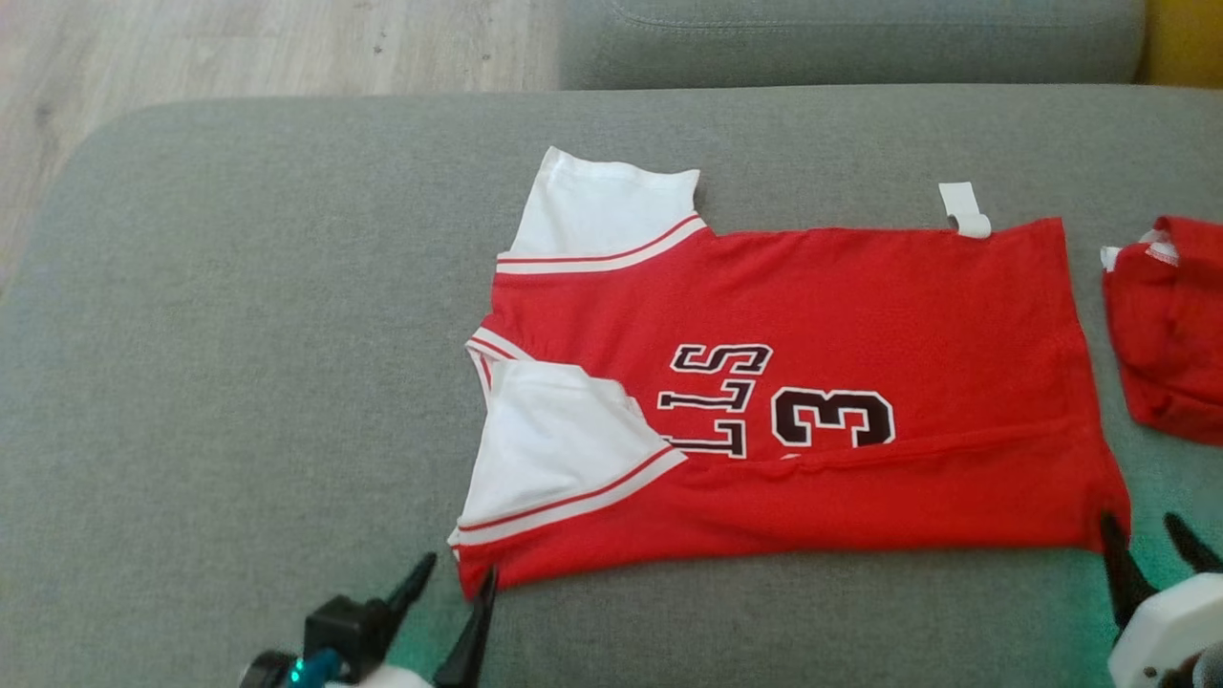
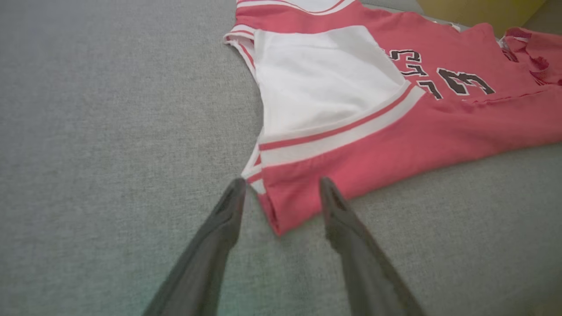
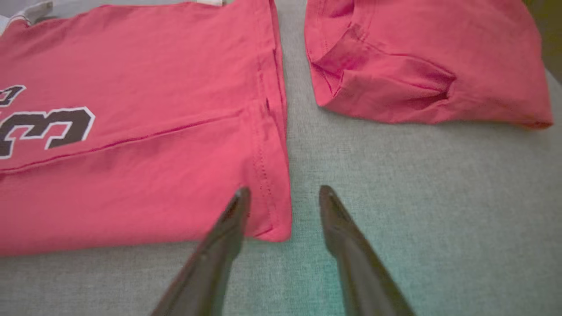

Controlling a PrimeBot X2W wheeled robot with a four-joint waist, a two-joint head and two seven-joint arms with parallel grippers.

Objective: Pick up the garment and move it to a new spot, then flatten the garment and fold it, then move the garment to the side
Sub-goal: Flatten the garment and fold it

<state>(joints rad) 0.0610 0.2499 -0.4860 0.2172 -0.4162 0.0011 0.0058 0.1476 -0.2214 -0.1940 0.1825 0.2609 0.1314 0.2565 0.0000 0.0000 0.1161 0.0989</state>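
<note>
While the red jersey (image 1: 860, 306) lies spread across the middle of the grey sofa seat (image 1: 239, 382), collar end to the left and hem to the right, both grippers sit at its near corners with fingers parted and nothing pinched. The left gripper (image 1: 459, 566) stands open at the near left corner: in its wrist view the red corner pokes into the gap between the two dark fingers, one tip over bare cushion, the other over the edge of the cloth. The right gripper (image 1: 1139, 521) is open too, at the near right corner, its left finger tip over the stitched hem and its right finger tip over the cushion just beside it. The jersey's near long edge is folded over onto the front, covering the lower part of the black lettering and the number 3. Its white near sleeve (image 1: 554, 440) is turned in onto the chest, while the white far sleeve (image 1: 602, 205) sticks out toward the far side. A white label (image 1: 965, 210) juts from the far right edge. A second red garment (image 1: 1170, 325) lies bunched on the seat to the right, near the hem but apart from it. Beyond the seat are the sofa backrest (image 1: 860, 38) and, far left, pale wooden floor (image 1: 239, 48)
</note>
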